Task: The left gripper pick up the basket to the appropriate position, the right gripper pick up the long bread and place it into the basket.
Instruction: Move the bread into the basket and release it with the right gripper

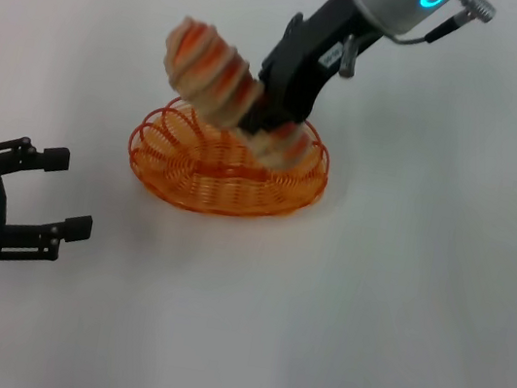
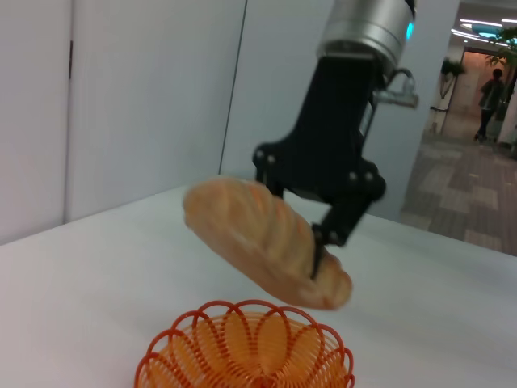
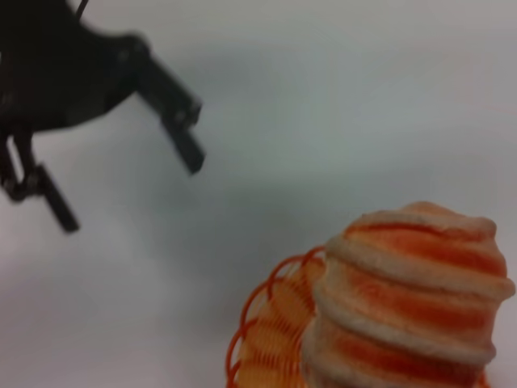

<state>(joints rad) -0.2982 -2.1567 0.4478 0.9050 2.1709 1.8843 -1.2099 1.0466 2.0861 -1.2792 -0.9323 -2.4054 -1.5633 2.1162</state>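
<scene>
While the basket (image 1: 229, 165) sits on the white tabletop (image 1: 398, 305) at the centre of the head view, the right pincer (image 1: 268, 122) reaches down from the upper right, clamped on the long bread (image 1: 220, 75), which tilts above the basket with its lower end over the rim. At the lower left, the left pincer (image 1: 60, 190) rests spread wide, well apart from the basket.

In the left wrist view, the right pincer (image 2: 319, 242) grips the bread (image 2: 258, 238) at mid-frame, above the basket (image 2: 246, 347) at the bottom edge.

In the right wrist view, the bread (image 3: 408, 299) fills the lower right over the basket (image 3: 271, 331); the left pincer (image 3: 121, 162) stands open at the upper left.
</scene>
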